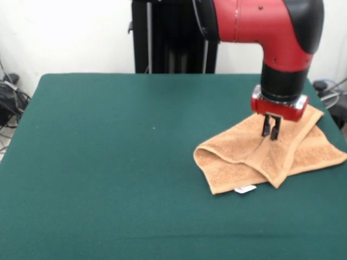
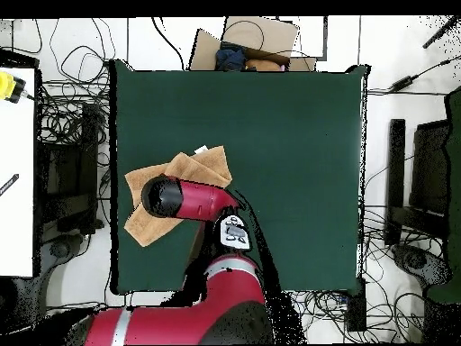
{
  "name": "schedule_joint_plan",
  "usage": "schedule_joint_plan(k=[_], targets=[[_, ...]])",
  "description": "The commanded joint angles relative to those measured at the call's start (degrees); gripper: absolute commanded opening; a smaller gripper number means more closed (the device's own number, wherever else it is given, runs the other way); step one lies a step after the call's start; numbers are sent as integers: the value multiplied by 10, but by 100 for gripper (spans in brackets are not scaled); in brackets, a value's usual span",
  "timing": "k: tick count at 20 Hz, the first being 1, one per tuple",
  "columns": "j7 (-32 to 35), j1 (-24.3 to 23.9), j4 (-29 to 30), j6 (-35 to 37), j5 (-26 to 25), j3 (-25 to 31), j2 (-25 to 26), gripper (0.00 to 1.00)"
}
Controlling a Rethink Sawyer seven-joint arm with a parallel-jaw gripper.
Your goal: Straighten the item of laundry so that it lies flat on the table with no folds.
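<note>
The tan-orange towel (image 1: 255, 160) lies crumpled in overlapping folds near the right edge of the green table (image 1: 108, 162). Its white tag (image 1: 245, 189) sticks out at the near edge. My gripper (image 1: 270, 131) comes straight down onto the towel's middle, with its fingers close together and pinching a raised fold. In the overhead view the towel (image 2: 194, 167) lies near the left edge of the table (image 2: 288, 135). There the arm's red wrist (image 2: 164, 196) covers the towel's middle and hides the gripper.
The black pedestal (image 1: 173, 43) stands behind the table's far edge. Cables and boxes lie on the floor around the table (image 2: 67, 117). A cardboard box (image 2: 252, 40) sits beyond the near edge. The towel's right corner (image 1: 339, 157) reaches the table's edge.
</note>
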Motion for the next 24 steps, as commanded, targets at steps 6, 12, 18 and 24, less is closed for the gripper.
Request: schedule_joint_plan(k=[6,12,18,24], targets=[[-21,-86,56,-2,-70,137,-26,0],[-18,-102,40,-5,-99,151,-10,0],[-7,-106,33,-9,-123,158,-4,0],[8,-91,25,-9,-137,141,-8,100]])
